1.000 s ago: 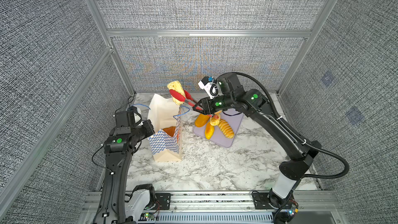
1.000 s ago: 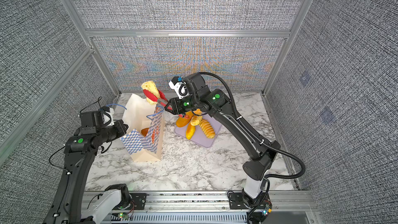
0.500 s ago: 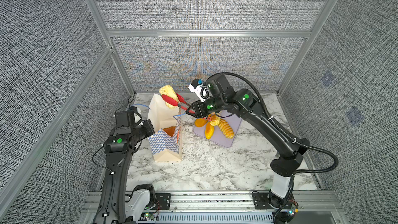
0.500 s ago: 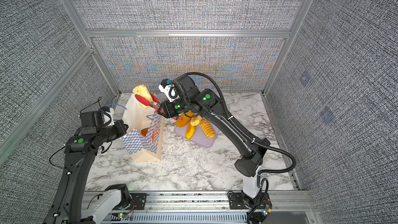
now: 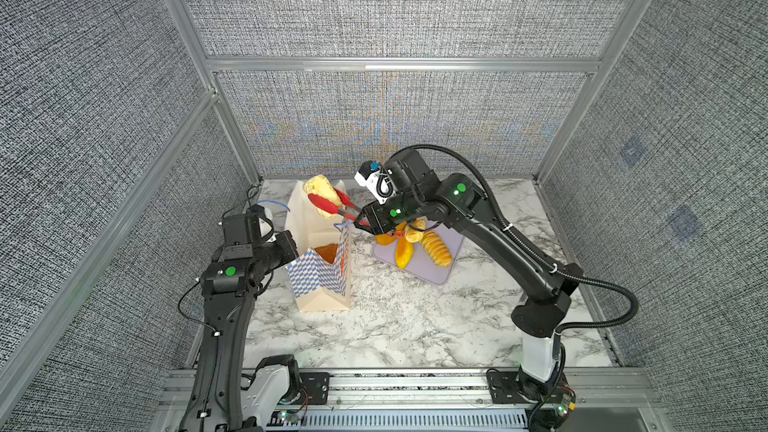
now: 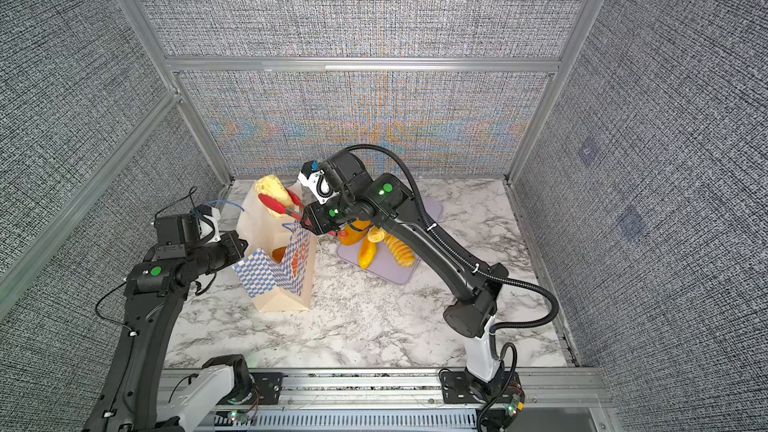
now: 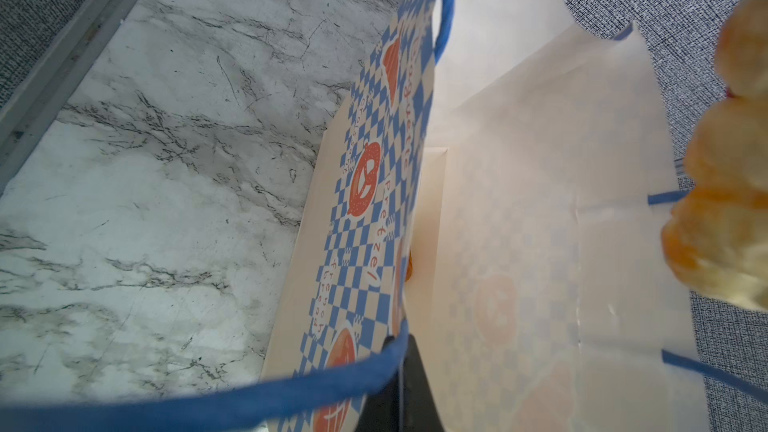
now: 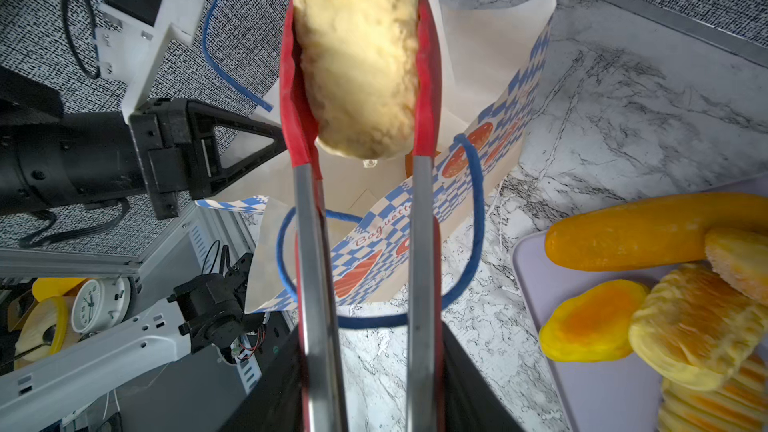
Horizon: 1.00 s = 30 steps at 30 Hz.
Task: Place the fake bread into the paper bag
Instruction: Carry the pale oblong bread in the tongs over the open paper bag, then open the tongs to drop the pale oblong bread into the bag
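Gripping red tongs (image 5: 328, 204) with one loaf (image 5: 316, 188): right pincer (image 5: 362, 220) | left pincer (image 5: 296, 249) clamped on paper bag (image 5: 320, 284) rim | tray (image 5: 432, 274): four loaves (image 5: 436, 248)

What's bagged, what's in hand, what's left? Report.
Done: at least one orange loaf lies inside the paper bag. In hand: right gripper squeezes red tongs holding a pale loaf above the bag's mouth; left gripper pinches its rim. Left: several loaves on the lavender tray.

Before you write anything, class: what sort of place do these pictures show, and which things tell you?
Most likely a robot lab test cell, not a bakery: grey fabric wall panels in an aluminium frame enclose it, two robot arms are mounted on a front rail, and the fake bread looks glossy.
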### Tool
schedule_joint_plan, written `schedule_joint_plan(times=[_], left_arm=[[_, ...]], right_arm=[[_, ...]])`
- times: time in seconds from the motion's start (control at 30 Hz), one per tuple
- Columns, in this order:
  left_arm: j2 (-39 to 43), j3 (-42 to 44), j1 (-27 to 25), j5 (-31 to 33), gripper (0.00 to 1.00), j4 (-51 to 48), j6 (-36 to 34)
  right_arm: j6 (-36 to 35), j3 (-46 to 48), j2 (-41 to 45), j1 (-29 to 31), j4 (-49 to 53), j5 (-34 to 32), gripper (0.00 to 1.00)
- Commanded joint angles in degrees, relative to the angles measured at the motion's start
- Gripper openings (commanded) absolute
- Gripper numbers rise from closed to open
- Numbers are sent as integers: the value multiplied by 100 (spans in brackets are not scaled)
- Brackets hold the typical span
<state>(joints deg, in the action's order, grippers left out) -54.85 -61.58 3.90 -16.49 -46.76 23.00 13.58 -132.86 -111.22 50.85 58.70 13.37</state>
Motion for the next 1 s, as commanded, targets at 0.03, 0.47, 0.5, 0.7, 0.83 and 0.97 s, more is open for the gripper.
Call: schedule_joint_plan(times=[0.03, 0.47, 0.5, 0.7, 0.83, 0.97], left_arm=[[23, 32, 8, -30, 4, 124, 3], [18, 14, 11, -38, 4, 121, 11], [16, 14, 6, -39, 4, 123, 11], [-7, 4, 6, -54, 4, 127, 12], [-8, 6, 6, -47, 4, 140, 11], [-17, 6, 6, -48, 4, 141, 4]], right_arm=[[-101, -74, -29, 30, 12, -69, 46], [-128, -51, -77, 74, 55, -125, 49], [-128, -56, -81, 74, 58, -124, 49], [-115, -65, -102, 75, 45, -132, 54], [-120, -82, -108, 83, 45, -129, 56], [-119, -99, -112, 82, 37, -132, 58]])
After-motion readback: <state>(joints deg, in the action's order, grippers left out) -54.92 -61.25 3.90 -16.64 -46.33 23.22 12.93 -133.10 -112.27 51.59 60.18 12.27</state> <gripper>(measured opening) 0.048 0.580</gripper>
